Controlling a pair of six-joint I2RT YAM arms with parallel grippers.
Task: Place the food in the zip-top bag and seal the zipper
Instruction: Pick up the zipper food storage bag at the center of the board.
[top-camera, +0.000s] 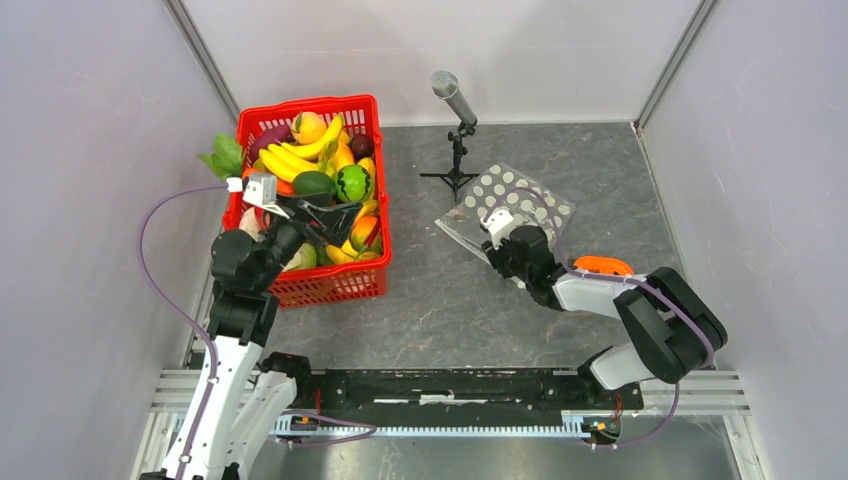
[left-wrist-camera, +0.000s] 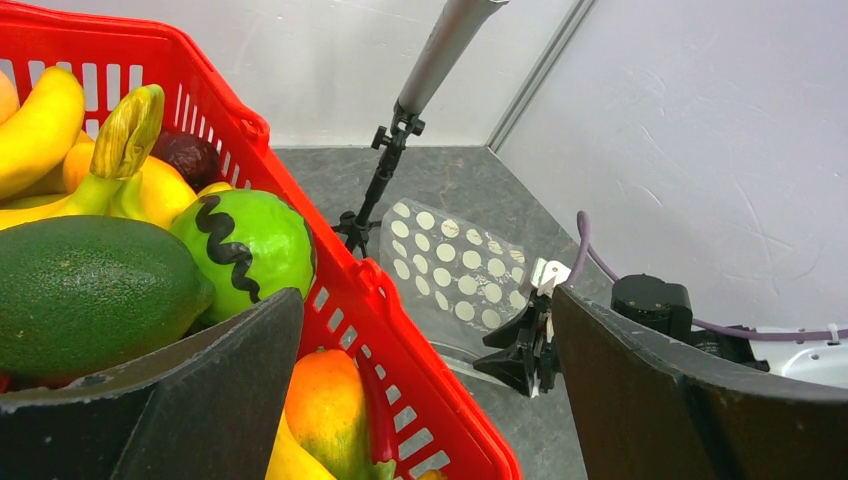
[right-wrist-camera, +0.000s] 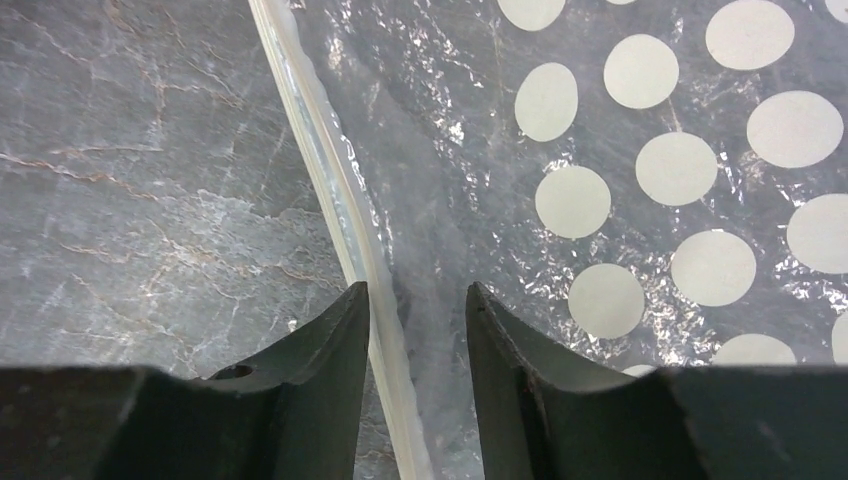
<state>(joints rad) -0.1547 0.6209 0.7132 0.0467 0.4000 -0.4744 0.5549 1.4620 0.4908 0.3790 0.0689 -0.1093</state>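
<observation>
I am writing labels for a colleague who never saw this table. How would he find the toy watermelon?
Look at the red lattice basket on the left of the grey table, full of toy food. Near its right wall, beside a dark green avocado, sits the toy watermelon: the only round, bright green piece with black wavy stripes.

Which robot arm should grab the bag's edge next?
Right. The right gripper is down at the zip-top bag, straddling the zipper. The left gripper hangs open over the red basket.

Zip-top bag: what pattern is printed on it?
The zip-top bag is clear with rows of white round dots; right wrist view shows it best.
</observation>
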